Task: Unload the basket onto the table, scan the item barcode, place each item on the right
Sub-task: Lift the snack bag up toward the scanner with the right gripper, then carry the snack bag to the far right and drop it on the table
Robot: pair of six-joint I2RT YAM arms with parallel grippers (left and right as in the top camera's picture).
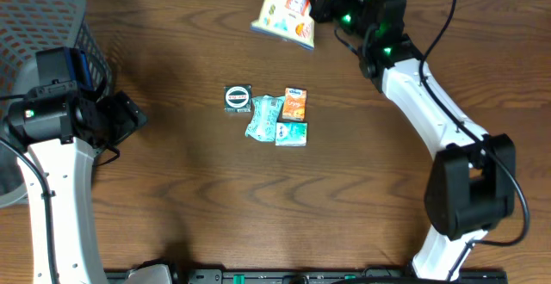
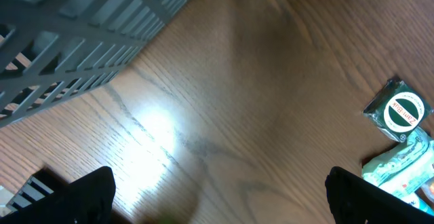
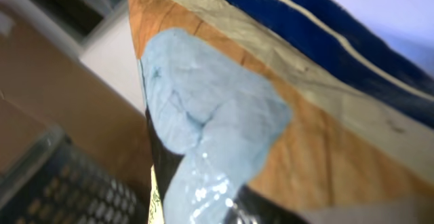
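- The counter (image 1: 172, 198) is the biggest thing here. It's dark brown wood grain, flat, with a slight sheen where the light hits it in the left wrist view.
- Next is the basket (image 1: 52, 17) at the far left corner. It's grey plastic with grid walls and a rounded rim.
- Then the snack bag (image 1: 282, 13), which we take to be the item to scan. It's up at the far edge of the counter, tilted and apparently lifted off the wood. The right pincer (image 1: 320, 2) is clamped shut on one edge of it.
- Up close in the right wrist view the bag is glossy creased film in orange, pale blue and dark blue.
- We can't make out a barcode or a scanner in any view.
- Our take on doing this step well: that film will glare and wrinkle, so hold the printed code face flat and taut. Turn the wrist slowly, avoid sharp angles to the light, then pause once the code faces the reader. Gripping by the edge is good, since it keeps the fingers off the print.
- The left pincer (image 1: 129, 119) is spread wide open with nothing in it, just beside the basket over bare wood.
- The smallest stuff is a tight cluster mid-counter, well apart from the bag. There's a dark packet (image 1: 237, 98) with a round green label, a crinkly teal wrapper (image 1: 261, 119), an orange packet (image 1: 295, 103) and a green packet (image 1: 291, 133).
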